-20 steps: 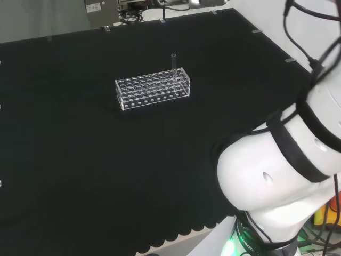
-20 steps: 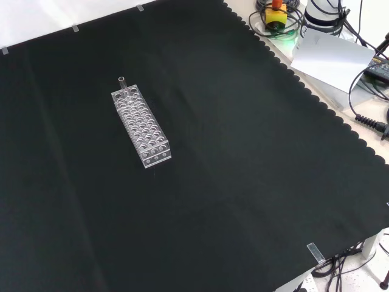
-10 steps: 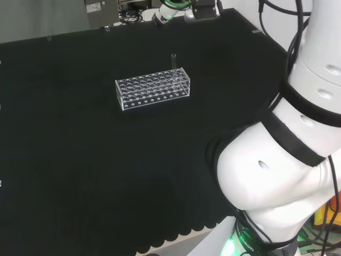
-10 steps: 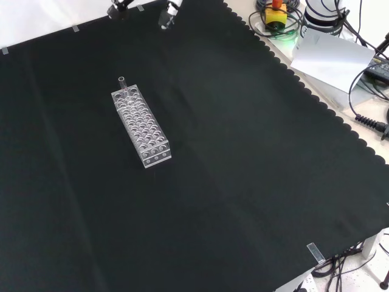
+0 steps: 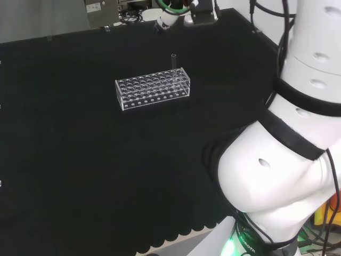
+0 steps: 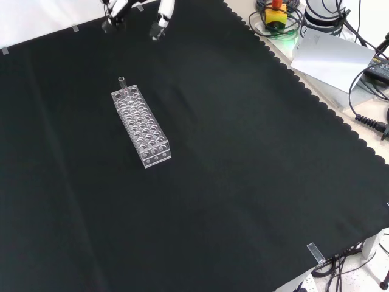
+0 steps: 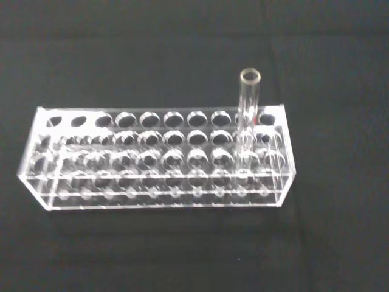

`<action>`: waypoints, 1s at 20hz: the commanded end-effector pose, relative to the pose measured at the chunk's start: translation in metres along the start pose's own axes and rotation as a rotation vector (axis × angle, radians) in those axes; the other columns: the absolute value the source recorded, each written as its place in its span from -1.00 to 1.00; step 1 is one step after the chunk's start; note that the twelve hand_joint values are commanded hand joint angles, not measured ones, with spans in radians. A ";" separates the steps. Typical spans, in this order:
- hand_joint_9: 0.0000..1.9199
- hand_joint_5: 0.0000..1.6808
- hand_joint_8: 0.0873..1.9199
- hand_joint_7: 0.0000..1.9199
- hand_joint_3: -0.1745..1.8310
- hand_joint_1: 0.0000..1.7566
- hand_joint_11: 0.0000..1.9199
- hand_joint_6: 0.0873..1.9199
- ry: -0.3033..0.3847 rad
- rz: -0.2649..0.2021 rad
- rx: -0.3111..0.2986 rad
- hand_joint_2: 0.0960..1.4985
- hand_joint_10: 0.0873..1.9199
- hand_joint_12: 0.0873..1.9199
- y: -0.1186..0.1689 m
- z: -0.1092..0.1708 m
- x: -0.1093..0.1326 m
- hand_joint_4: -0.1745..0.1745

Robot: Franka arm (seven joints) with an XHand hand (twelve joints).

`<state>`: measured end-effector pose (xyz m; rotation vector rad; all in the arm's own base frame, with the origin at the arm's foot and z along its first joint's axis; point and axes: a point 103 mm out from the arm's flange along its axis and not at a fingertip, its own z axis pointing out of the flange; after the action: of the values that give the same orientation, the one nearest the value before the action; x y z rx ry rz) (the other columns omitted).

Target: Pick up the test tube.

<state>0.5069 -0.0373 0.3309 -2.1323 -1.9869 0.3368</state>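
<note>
A clear plastic test tube rack (image 5: 152, 88) (image 6: 141, 125) (image 7: 158, 159) with many round holes lies on the black cloth. One clear test tube (image 5: 173, 60) (image 6: 122, 84) (image 7: 248, 106) stands upright in a hole near one end of the rack and sticks out above its top. The hand (image 5: 169, 13) (image 6: 160, 13) hangs above the cloth, apart from the rack; in the front view it is beyond the tube's end of the rack. Its fingers (image 6: 114, 10) are spread and fairly straight, with nothing between them.
The arm's own white links (image 5: 287, 160) take up the right of the head view. In the front view the cloth's scalloped edge (image 6: 316, 91) runs along the right, with a yellow and red button box (image 6: 276, 13), a grey sheet (image 6: 331, 56) and cables beyond it.
The hand has come into the front view from the top and moved down toward the rack. The arm's links have swung upright in the head view. Rack and tube have not moved.
</note>
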 end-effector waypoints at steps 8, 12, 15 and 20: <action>-0.55 -0.50 -0.20 -0.40 -0.53 -0.22 -0.99 -1.00 -0.111 0.007 0.127 0.10 -0.16 0.66 0.067 0.076 -0.010 -0.44; -0.53 -0.47 -0.20 -0.38 -0.52 -0.20 -0.97 -1.00 -0.136 0.018 0.155 0.09 -0.16 0.65 0.073 0.088 -0.014 -0.43; -0.52 -0.45 -0.20 -0.37 -0.52 -0.19 -0.96 -1.00 -0.153 0.027 0.170 0.09 -0.17 0.65 0.078 0.095 -0.018 -0.41; -0.49 -0.42 -0.22 -0.33 -0.49 -0.17 -0.95 -1.00 -0.169 0.032 0.180 0.06 -0.19 0.63 0.085 0.101 -0.021 -0.41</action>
<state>0.5538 -0.0605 0.2141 -2.0805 -1.9331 0.6621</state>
